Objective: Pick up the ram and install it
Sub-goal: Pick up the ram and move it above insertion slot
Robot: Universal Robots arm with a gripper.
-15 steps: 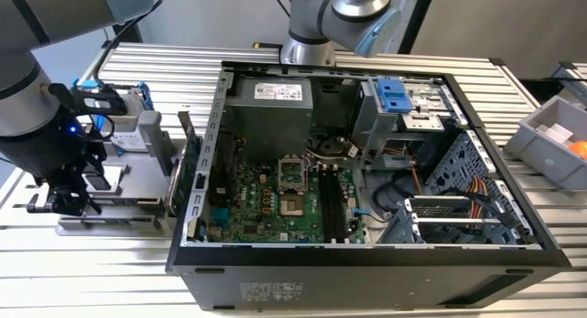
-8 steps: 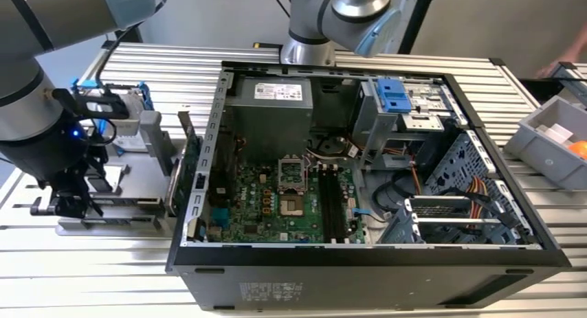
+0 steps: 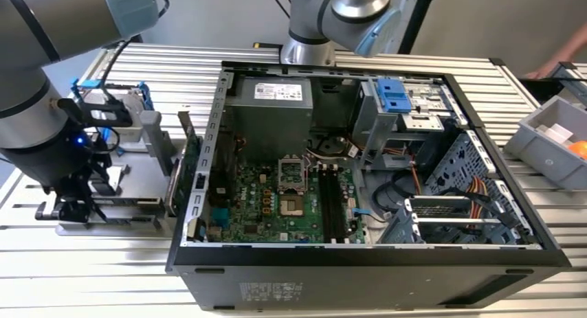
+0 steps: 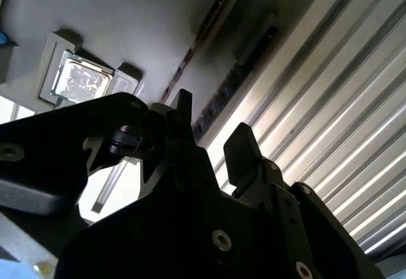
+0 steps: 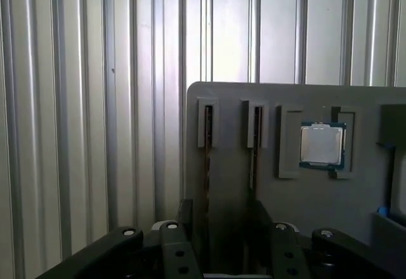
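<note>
The black gripper (image 5: 223,219) hovers spread and empty above the thin edge-on ram stick (image 5: 207,165) in the grey holder tray (image 5: 228,108); pickup not yet done.

The table (image 5: 76,101) is bright ribbed metal, the grey tray (image 5: 231,108) matt plastic, the claw (image 4: 212,123) matt black.

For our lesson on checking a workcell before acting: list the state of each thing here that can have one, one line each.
Gripper: open, holding nothing, over the holder.
Ram sticks: two, standing on edge in the holder's slots, not gripped.
CPU: lying flat in a holder recess.
Case: open, lying on its side.
Board slots: empty.
</note>
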